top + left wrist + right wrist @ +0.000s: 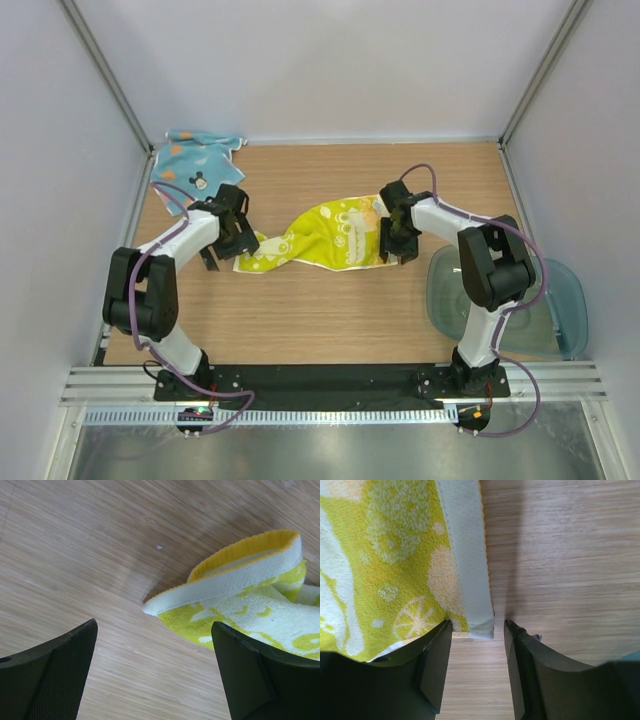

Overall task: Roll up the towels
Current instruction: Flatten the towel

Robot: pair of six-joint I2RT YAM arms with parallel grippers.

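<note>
The yellow towel (320,238) with white print lies twisted across the middle of the table. Its left end is folded over, showing a white hem (235,577). My left gripper (232,243) stands open at that end. In the left wrist view the gripper (154,625) has bare wood between its fingers, and the towel reaches the right finger (260,675). My right gripper (398,248) is low at the towel's right edge. Its jaws (478,630) straddle the hem corner (470,580) with a gap on one side. The light blue towel (195,160) lies crumpled at the back left corner.
A clear bluish plastic tub (560,300) sits at the right edge, beside the right arm's base. White walls close in the table on the left, back and right. Bare wood lies in front of the yellow towel.
</note>
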